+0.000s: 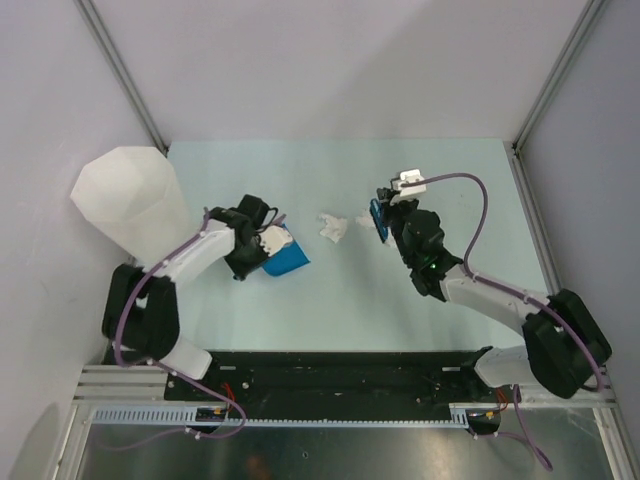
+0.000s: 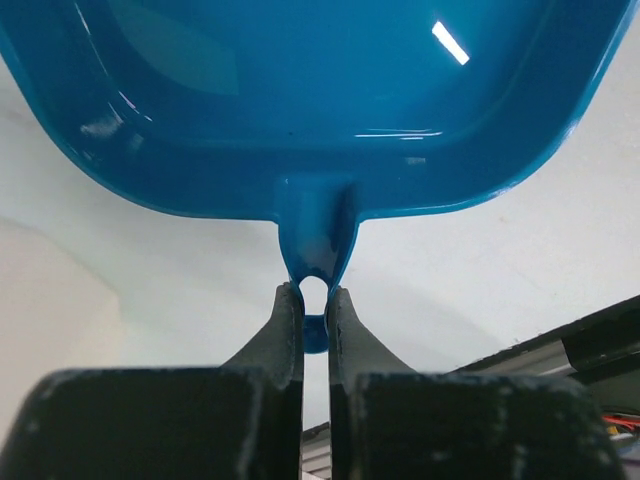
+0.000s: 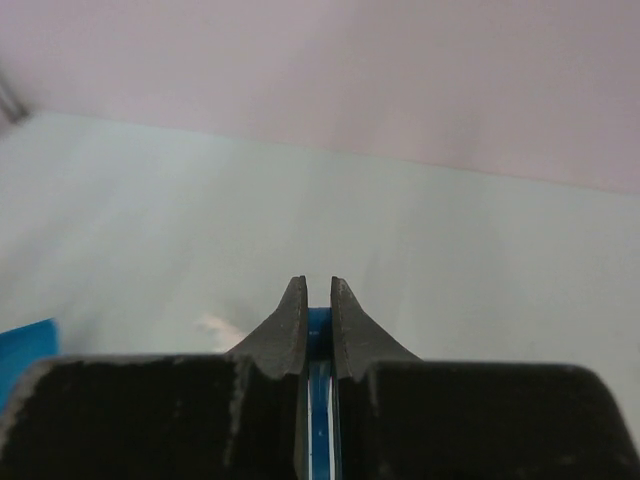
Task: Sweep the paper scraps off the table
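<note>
Nearest on the left, the left fingers (image 2: 290, 320) are clenched on the thin handle of a blue dustpan (image 1: 287, 258). The pan lies low on the desk (image 1: 450, 180) with its mouth facing right. Just beyond its mouth, in the middle of the desk, sits a small cluster of paper scraps (image 1: 332, 226), apart from the pan. No other wads show on the bare surface.

Right of the cluster and close to it, the right fingers (image 3: 292, 315) are clamped on a narrow blue brush (image 1: 379, 218), held edge-on above the desk. At far left stands a tall white bin (image 1: 128, 200).

The step in hand looks like the sweep itself: pan on one side, brush on the other, scraps between. The next move probably calls for lowering the brush to the surface behind the wads and drawing it left toward the pan. The pan must stay flat so the light paper rides in instead of sliding under its lip.
</note>
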{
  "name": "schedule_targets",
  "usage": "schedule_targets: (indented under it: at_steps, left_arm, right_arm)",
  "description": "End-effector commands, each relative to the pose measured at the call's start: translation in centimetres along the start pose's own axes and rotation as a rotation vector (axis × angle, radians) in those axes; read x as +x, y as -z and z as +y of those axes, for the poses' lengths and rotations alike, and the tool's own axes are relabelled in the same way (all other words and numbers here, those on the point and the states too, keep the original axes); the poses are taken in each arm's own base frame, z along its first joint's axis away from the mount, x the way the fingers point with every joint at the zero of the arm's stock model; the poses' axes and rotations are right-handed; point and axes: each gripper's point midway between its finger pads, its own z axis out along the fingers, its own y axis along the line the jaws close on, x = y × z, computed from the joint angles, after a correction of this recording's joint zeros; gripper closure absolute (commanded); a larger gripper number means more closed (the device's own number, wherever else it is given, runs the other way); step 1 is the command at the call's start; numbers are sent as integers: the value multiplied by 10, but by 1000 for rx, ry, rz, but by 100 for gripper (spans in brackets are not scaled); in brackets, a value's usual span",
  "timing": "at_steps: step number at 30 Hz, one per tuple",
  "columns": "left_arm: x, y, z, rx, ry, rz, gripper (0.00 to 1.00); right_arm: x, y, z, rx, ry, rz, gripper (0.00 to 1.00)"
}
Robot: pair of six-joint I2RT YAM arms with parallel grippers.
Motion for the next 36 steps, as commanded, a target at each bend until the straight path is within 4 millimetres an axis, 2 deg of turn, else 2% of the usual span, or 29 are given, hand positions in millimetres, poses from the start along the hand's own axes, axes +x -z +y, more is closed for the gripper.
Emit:
schedule_targets:
  at_steps: [1,3,4,5,6,7,9,10,17,19,20,23,24,27,31,32,36]
  left_arm:
    - [-15,-23,-13,72,-37,43,100]
    - [-19,-29,-11,77,-47,60,100]
    - [-26,-28,-6,64,-49,55,100]
    - [-26,-36,-4,67,-49,81,100]
    - [-28,-37,-1,57,-50,87,100]
    - [-32,-37,3,49,-49,91,100]
    - [-34,-44,3,55,-53,109,100]
    - [-36,-45,5,53,-52,109,100]
    - [-39,-54,2,78,-64,126,100]
    - [-43,-57,2,85,-65,123,100]
    - [-45,-58,1,94,-63,118,100]
    - [-50,-60,1,105,-60,112,100]
    - [-51,-60,1,109,-58,108,100]
    - [-53,-63,0,120,-59,108,100]
    - [-56,-64,-2,131,-58,99,100]
    - [-59,-63,-8,163,-53,79,100]
    - [-62,-61,-16,201,-41,53,100]
  right_arm:
    - [-8,-23,-14,-14,276,-108,100]
    - [-10,-39,0,-108,301,-189,100]
    - [-8,-48,-8,-103,308,-198,100]
    - [-3,-58,-7,-109,303,-191,100]
    - [17,-70,-10,-111,312,-151,100]
    - [16,-81,-11,-102,308,-161,100]
    - [24,-91,-6,-116,308,-175,100]
    - [38,-98,1,-131,311,-155,100]
    - [70,-113,40,-174,325,-107,100]
    - [82,-114,47,-186,321,-75,100]
    - [89,-112,57,-205,317,-66,100]
    - [99,-107,75,-236,348,-54,100]
    - [96,-104,87,-253,355,-62,100]
    - [92,-98,105,-298,320,-54,100]
    - [86,-84,131,-378,122,-4,100]
    - [73,-79,135,-366,-36,19,100]
    - [43,-76,136,-315,-271,6,100]
